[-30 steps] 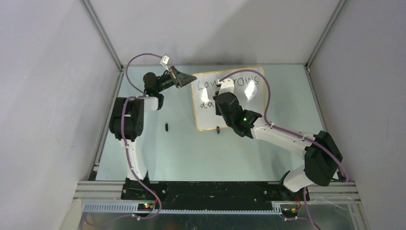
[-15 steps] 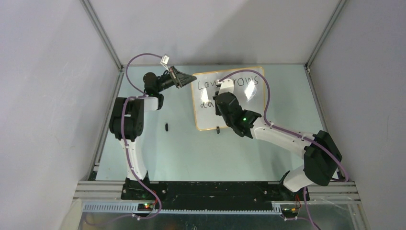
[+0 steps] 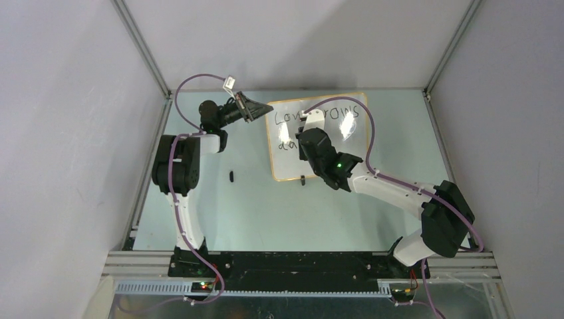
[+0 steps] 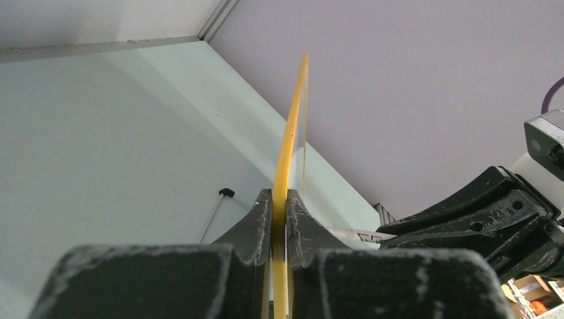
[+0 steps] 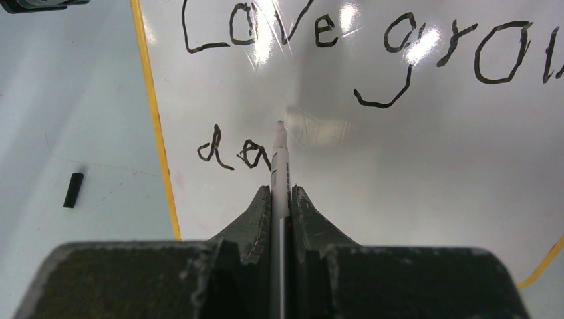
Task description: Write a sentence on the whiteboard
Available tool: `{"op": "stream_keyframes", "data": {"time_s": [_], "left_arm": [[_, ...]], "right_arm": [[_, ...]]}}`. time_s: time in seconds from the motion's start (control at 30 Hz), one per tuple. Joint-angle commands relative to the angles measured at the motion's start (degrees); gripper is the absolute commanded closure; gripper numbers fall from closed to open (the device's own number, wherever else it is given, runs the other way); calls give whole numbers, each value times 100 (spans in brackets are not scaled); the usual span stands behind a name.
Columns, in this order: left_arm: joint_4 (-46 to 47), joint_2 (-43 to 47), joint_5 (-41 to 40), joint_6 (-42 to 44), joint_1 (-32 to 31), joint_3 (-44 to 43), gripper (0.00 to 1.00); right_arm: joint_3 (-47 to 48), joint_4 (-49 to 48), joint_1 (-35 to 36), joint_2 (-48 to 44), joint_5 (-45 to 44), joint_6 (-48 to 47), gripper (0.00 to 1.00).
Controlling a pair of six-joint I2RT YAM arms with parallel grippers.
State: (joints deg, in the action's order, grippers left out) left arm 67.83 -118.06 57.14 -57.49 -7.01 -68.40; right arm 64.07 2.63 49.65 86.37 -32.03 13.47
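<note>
1. Nearest the arm bases, a small black piece (image 3: 231, 176) lies on the table (image 3: 253, 206), left of the whiteboard and apart from it. It may be the pen's cap, but it is too small to be sure.
2. The right gripper (image 5: 281, 199) has its fingers closed tight on a thin pen (image 5: 280, 156). The pen points away from the wrist, down at the whiteboard.
3. The whiteboard (image 5: 412, 173) sits on the far half of the table, its orange rim running down the left of the right wrist view. How steeply it leans I cannot tell.
4. The sentence (image 5: 324, 32) is partly done. The top line reads "Love grow" and runs out of the wrist view, while the lower line has only "da" so far. The pen tip is just right of that "a", and I cannot tell whether it touches the surface.
5. The step in hand looks like the second word-line, midway. The next move likely calls for a short stroke to the right with light, even pressure, spaced so that it does not cross the "a".
6. Farthest back, the left gripper (image 4: 279, 206) is pinched shut on the whiteboard's left rim. It should hold firm so the surface does not shift under the pen.
</note>
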Motion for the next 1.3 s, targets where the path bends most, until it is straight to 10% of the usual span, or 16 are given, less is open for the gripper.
{"op": "stream_keyframes", "data": {"time_s": [0.0,1.27], "left_arm": [[57,309,78,107,-108,52,100],[63,293,82,98,-112,30,100]], "right_arm": [[17,-203,-50,-3,61,83,100],[327,77,-243,366,334,144,100]]}}
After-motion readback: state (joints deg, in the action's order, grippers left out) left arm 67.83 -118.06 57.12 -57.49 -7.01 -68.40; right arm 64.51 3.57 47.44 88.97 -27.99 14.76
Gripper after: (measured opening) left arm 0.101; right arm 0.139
